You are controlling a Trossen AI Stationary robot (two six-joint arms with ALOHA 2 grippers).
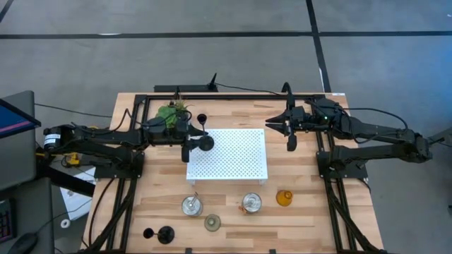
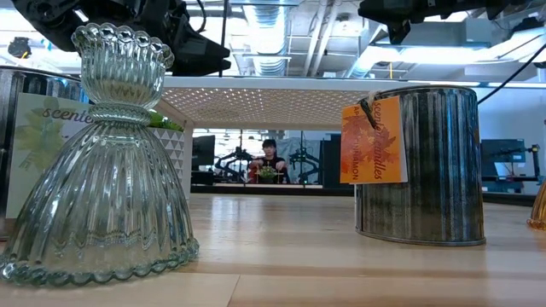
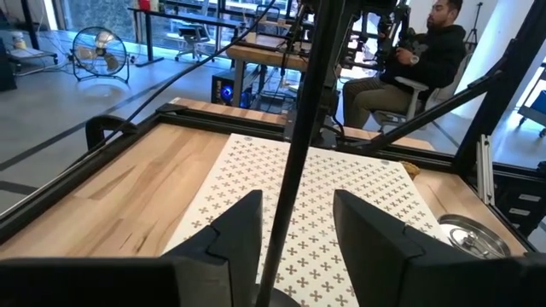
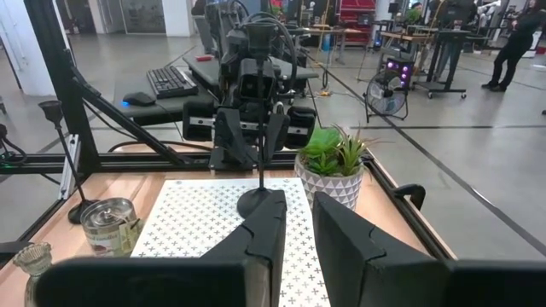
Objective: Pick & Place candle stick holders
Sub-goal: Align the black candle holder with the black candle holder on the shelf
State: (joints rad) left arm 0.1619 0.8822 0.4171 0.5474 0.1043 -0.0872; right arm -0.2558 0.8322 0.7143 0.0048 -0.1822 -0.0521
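A black thin-stemmed candle stick holder (image 4: 259, 175) stands with its round base (image 1: 205, 142) on the left edge of the white perforated platform (image 1: 233, 156). My left gripper (image 3: 294, 226) is open and level. One finger stands on either side of the stem (image 3: 294, 145), and a gap shows on both sides. A black round cup (image 1: 202, 118) shows by the plant; whether it is this holder's top I cannot tell. My right gripper (image 4: 297, 223) waits above the platform's far right corner, open only by a narrow gap and holding nothing.
Along the near edge stand two silvery cups (image 1: 191, 205) (image 1: 251, 203), an amber glass holder (image 1: 284, 198) and a pale green one (image 1: 212, 223). Another black holder (image 1: 162, 234) is at the near left. A potted plant (image 1: 173, 113) stands at the far left.
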